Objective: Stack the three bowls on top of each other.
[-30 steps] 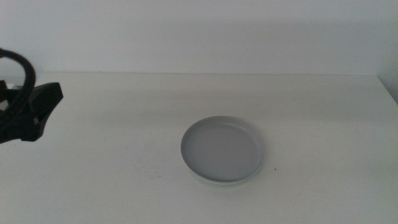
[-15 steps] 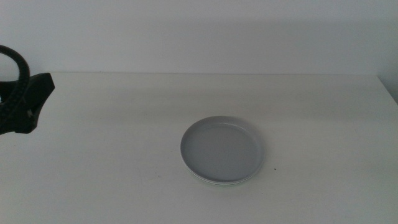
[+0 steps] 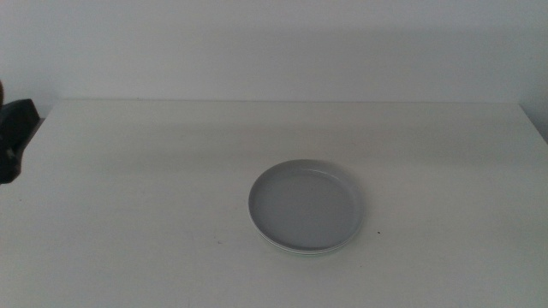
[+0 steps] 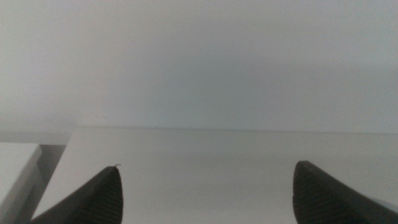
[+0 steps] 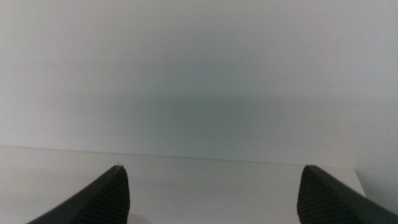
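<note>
The three bowls stand as one stack (image 3: 305, 207) right of the table's middle in the middle view. The light grey bowl is on top; only thin pale rims of the bowls under it show at the front edge (image 3: 301, 251). My left gripper (image 3: 12, 137) shows only as a dark part at the picture's left edge, far from the stack. In the left wrist view its jaws stand wide apart with nothing between them (image 4: 208, 186). My right gripper is out of the middle view; the right wrist view shows its jaws wide apart and empty (image 5: 211, 190).
The white table (image 3: 154, 214) runs to a pale wall at the back. Its right edge shows at the far right (image 3: 535, 128). A small dark speck (image 3: 380, 231) lies right of the stack.
My left gripper has drawn back to the left, almost out of the middle view. The stack of bowls has not moved.
</note>
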